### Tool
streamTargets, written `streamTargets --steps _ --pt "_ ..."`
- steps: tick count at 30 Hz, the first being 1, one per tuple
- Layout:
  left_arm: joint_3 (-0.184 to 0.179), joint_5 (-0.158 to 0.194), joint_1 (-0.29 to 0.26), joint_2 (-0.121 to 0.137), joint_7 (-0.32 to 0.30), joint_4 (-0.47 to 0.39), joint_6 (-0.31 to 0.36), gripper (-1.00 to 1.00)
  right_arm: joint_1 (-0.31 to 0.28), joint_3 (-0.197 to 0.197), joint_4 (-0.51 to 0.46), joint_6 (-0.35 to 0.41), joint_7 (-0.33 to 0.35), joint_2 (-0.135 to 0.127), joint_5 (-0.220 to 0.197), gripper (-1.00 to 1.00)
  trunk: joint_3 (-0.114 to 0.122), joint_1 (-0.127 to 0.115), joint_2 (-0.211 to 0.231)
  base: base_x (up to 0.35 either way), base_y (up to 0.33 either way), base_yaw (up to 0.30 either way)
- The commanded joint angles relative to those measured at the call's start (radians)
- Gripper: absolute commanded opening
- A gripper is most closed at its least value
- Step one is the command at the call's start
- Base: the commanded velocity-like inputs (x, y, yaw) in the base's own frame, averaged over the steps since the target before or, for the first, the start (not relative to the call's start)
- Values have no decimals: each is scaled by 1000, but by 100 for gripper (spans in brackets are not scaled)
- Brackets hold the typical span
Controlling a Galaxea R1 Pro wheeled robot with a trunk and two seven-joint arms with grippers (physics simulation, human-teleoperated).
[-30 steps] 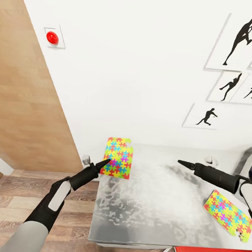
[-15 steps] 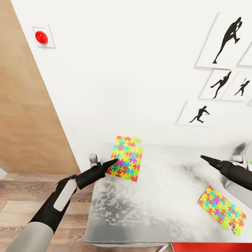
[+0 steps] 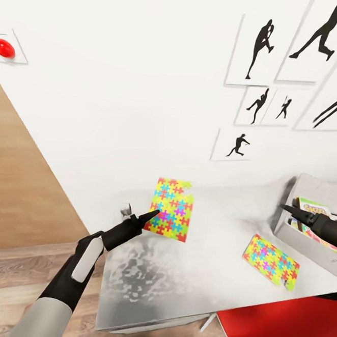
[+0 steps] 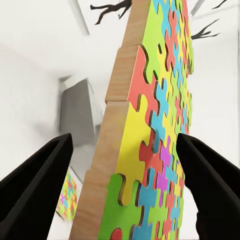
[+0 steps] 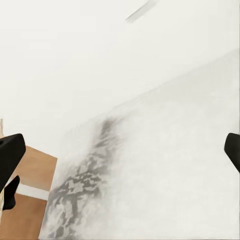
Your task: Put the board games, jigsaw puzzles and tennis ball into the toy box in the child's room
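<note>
One jigsaw puzzle (image 3: pixel 173 209) is held over the light-grey table (image 3: pixel 199 278) near the wall. My left gripper (image 3: pixel 151 215) is at that puzzle's near-left edge. In the left wrist view the left gripper (image 4: pixel 123 145) holds the puzzle (image 4: pixel 155 130) between its fingers. The second jigsaw puzzle (image 3: pixel 271 261) lies further right. The grey toy box (image 3: pixel 305 239) stands at the right with a Skip-Bo board game (image 3: pixel 314 207) inside. My right gripper (image 3: pixel 287 208) hovers open at the box's near-left corner. The tennis ball is out of view.
A red chair seat (image 3: pixel 287 329) sits under the table's front right. Black silhouette prints (image 3: pixel 261 44) hang on the white wall above the table. A red button (image 3: pixel 4 48) is on the wall at far left. Wood floor (image 3: pixel 5 282) lies left of the table.
The camera has swung right, so the scene slid left. My right gripper has moved right across the table to the toy box. The left gripper stays at the puzzle's edge.
</note>
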Motion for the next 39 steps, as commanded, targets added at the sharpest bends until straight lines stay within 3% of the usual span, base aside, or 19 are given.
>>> streamTargets --steps 1,14,15,18,31,32,36,37,38,39 --pt "-1 6 0 -1 2 -11 7 -100 -1 -5 0 4 11 -1 9 100 -2 1 -2 0 0 -282" --pt "-12 13 18 -5 30 -91 13 -100 6 -25 0 4 20 -4 9 100 -2 1 -2 0 0 -283" --pt "-12 16 39 -5 36 -199 24 -100 14 -77 0 4 68 -5 9 100 -2 1 -2 0 0 -284" --pt "-13 18 58 -5 65 -266 47 -100 26 -104 0 4 119 -5 9 100 -2 1 -2 0 0 -284" --pt "-14 30 73 -6 131 -343 65 -100 40 -128 0 4 161 -6 9 100 -2 1 -2 0 0 -285" --pt "-12 64 39 -9 239 -399 76 -100 41 -128 0 4 162 -6 9 100 -2 1 -2 0 0 -285" --pt "-13 144 -20 -13 405 -422 84 -100 41 -129 0 4 162 -7 10 100 -2 1 -2 0 0 -284" --pt "-13 190 -46 -14 494 -427 86 -100 41 -129 0 4 162 -7 10 100 -2 1 -2 0 0 -246" --pt "-13 190 -46 -14 494 -427 86 -100 41 -129 0 4 162 -7 10 100 -2 1 -2 0 0 -246" --pt "-14 213 -56 -15 533 -429 86 -100 41 -129 0 4 162 -7 11 100 -2 1 -2 0 0 -207"
